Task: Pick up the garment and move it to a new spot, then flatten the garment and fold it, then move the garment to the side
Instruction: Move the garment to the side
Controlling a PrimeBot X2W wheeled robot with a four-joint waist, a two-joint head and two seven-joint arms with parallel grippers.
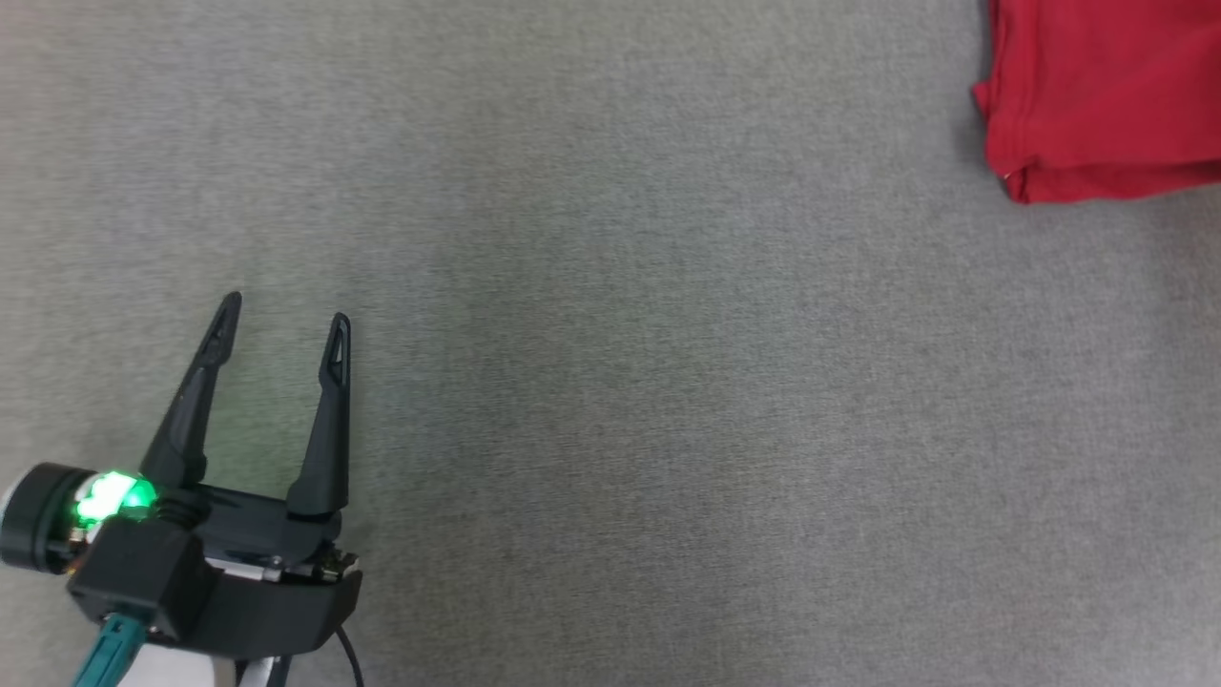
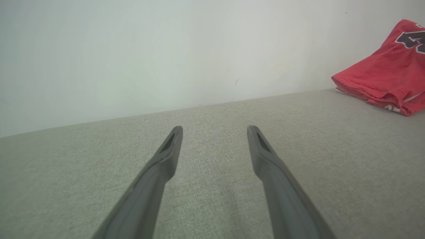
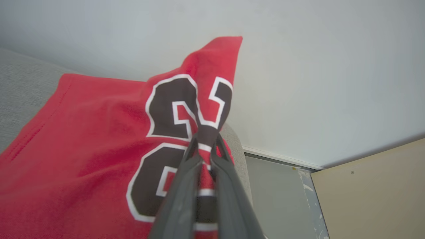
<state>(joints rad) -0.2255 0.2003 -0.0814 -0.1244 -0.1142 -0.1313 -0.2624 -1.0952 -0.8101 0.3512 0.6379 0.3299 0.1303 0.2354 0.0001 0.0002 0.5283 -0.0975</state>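
**One-point pinch on a stacked jersey, close to the edge**

The right fingers (image 3: 186, 186) are pressed together on a raised ridge of the red garment (image 3: 83, 132), catching it in the dark, white-outlined number print. A peak of cloth stands up just past their tips. The rest of the garment spreads out to one side of them and lies on the grey fabric surface (image 3: 20, 86).

The left fingers (image 1: 329, 420) are spread wide with nothing between them, hovering over bare grey surface. In the left wrist view the garment (image 2: 382, 76) is well off to the side of the left fingers (image 2: 159, 169), far beyond their tips. Its hem there shows stacked layers, so it looks already folded. I take the step in hand to be the move to the side.

What could go wrong:

- **The fold opening.** The pinch may hold only the top layer. If so, a lift or pull would peel that layer off the ones below and undo the fold.
- **Bunching.** With a single grip point, a drag across the rough grey fabric could let the trailing part lag and crumple.
- **The edge.** Just beyond the right fingertips the surface rounds off, with floor below. A pull that way could take part of the garment over the rim.
- **No support.** The left fingers are too far off to steady the far side.

In the head view the garment (image 1: 1097, 95) lies well away from the left fingers, diagonally past their tips.
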